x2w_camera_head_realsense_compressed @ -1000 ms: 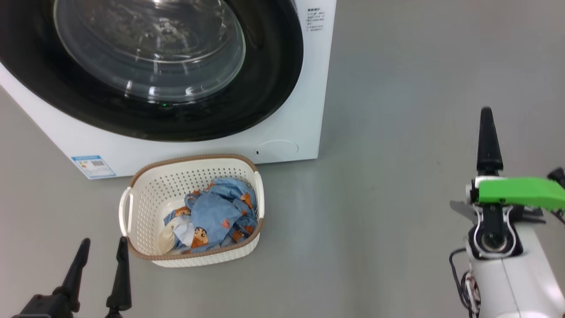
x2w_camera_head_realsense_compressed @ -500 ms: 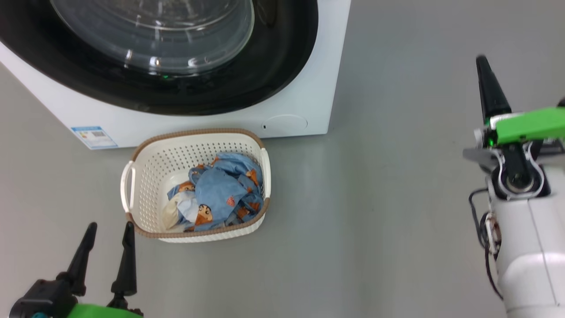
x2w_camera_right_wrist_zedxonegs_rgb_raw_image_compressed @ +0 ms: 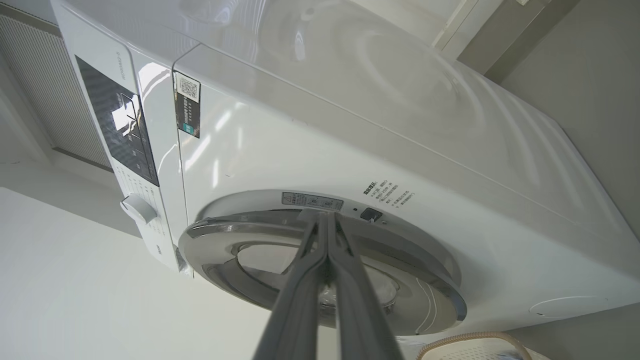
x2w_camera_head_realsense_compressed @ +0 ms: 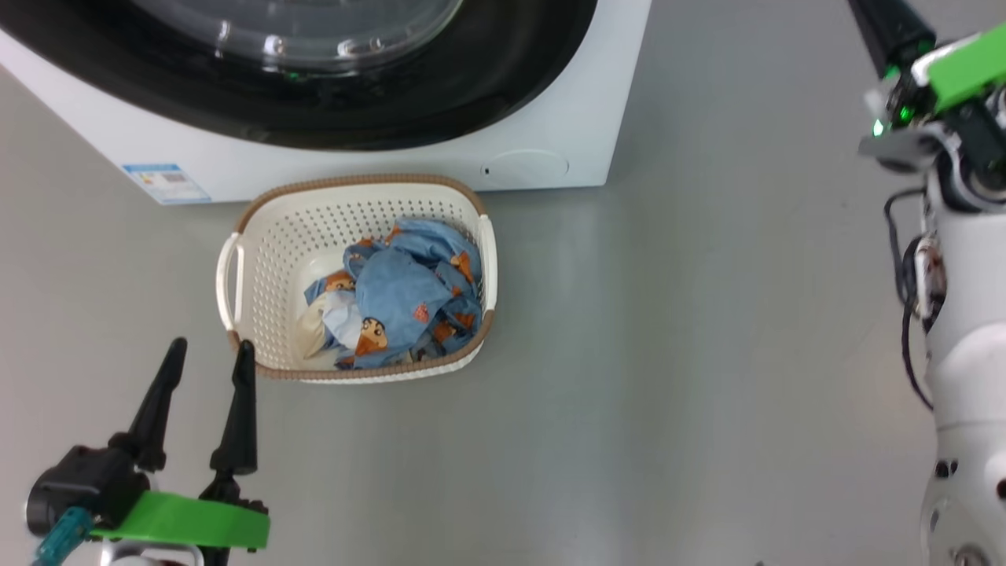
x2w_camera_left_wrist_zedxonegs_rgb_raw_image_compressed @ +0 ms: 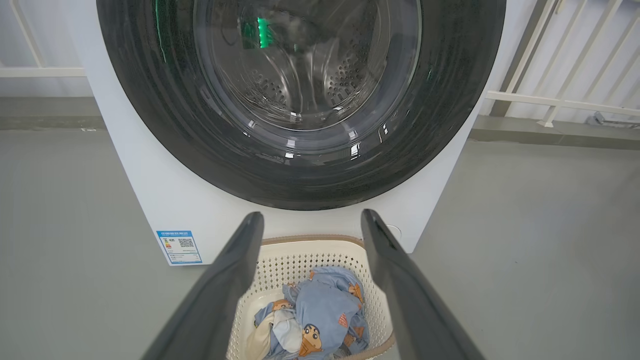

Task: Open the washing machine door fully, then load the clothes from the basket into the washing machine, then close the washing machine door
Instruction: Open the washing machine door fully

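Note:
The washing machine (x2w_camera_head_realsense_compressed: pixel 550 118) stands at the top of the head view. Its door (x2w_camera_left_wrist_zedxonegs_rgb_raw_image_compressed: pixel 300 115), glossy black rim around clear glass, stands slightly ajar. Before it on the floor sits the cream basket (x2w_camera_head_realsense_compressed: pixel 271 236), holding the light blue clothes (x2w_camera_head_realsense_compressed: pixel 401 295). My left gripper (x2w_camera_head_realsense_compressed: pixel 211 346) hovers open and empty just left of the basket's near corner; in the left wrist view my left gripper (x2w_camera_left_wrist_zedxonegs_rgb_raw_image_compressed: pixel 311 215) points at the door's lower rim. My right gripper (x2w_camera_right_wrist_zedxonegs_rgb_raw_image_compressed: pixel 326 216) is shut on nothing, its tips aimed at the door's (x2w_camera_right_wrist_zedxonegs_rgb_raw_image_compressed: pixel 320 260) silver edge beside a small latch (x2w_camera_right_wrist_zedxonegs_rgb_raw_image_compressed: pixel 370 214).
Bare grey floor (x2w_camera_head_realsense_compressed: pixel 668 354) stretches right of the basket. A white railing (x2w_camera_left_wrist_zedxonegs_rgb_raw_image_compressed: pixel 560 100) runs behind the machine on the right. The control panel and dial (x2w_camera_right_wrist_zedxonegs_rgb_raw_image_compressed: pixel 137 207) show on the machine's front. My pale right forearm (x2w_camera_head_realsense_compressed: pixel 967 354) fills the head view's right edge.
The head camera has tilted, so machine and basket slid up the picture. My right gripper has shut and moved up and forward toward the machine. The left gripper stays open.

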Controlling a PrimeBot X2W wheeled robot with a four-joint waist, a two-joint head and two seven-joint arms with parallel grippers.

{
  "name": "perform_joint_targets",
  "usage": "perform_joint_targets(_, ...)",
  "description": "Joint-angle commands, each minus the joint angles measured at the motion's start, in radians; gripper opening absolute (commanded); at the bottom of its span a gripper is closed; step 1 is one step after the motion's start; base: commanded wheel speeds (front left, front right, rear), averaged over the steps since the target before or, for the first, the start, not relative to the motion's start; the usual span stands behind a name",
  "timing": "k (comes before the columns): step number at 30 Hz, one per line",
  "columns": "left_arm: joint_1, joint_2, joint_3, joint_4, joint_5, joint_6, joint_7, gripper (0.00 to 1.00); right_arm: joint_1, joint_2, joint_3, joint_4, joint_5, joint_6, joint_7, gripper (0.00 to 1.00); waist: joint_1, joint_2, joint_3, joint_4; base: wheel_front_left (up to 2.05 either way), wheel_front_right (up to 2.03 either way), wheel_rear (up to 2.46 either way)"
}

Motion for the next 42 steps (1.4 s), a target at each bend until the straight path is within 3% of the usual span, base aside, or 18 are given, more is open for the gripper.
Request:
perform_joint_targets(1,-0.031,0.028,0.030,-0.026,-0.012,-0.003,-0.009,1.00,-0.035,0.004,0.005,-0.021,0.006,0.002,0.009,0.00,0.0000,0.0000,0.022,0.015,0.00,0.00,0.00)
perform_joint_targets(12,-0.097,0.035,-0.010,-0.042,-0.046,-0.003,-0.009,1.00,-0.270,0.034,-0.040,0.106,-0.109,0.002,0.141,0.00,0.0000,0.0000,0.117,0.058,0.00,0.00,0.00)
perform_joint_targets(24,-0.180,0.037,-0.061,-0.049,-0.071,-0.003,-0.009,1.00,-0.441,0.099,-0.081,0.197,-0.259,0.002,0.142,0.00,0.0000,0.0000,0.201,0.105,0.00,0.00,0.00)
perform_joint_targets(42,-0.217,0.019,-0.095,-0.050,-0.097,-0.003,-0.009,1.00,-0.560,0.111,-0.083,0.278,-0.341,0.002,0.087,0.00,0.0000,0.0000,0.272,0.174,0.00,0.00,0.00)
